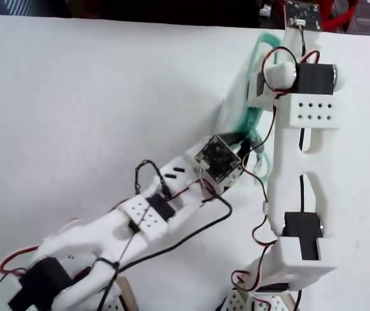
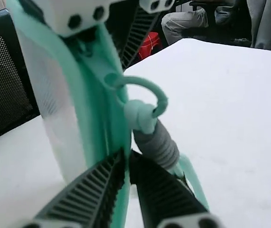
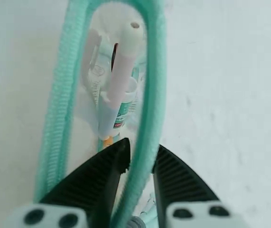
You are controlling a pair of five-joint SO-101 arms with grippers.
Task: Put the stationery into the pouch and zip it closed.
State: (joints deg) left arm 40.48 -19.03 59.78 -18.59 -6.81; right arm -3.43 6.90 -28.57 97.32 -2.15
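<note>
Pinching the pouch [image 1: 240,97], left claw [image 2: 127,157] and right claw [image 3: 140,153] hold it lengthwise front-to-back.

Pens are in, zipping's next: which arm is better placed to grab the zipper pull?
Left, probably: the zipper pull sits right beside the left fingers, while the right fingers clamp the pouch rim.

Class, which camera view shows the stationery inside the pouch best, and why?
The right wrist view: it looks through the open mouth of the pouch onto the pens inside. The high view gives the pouch's outside; the left wrist view its mesh side and zip pull.
</note>
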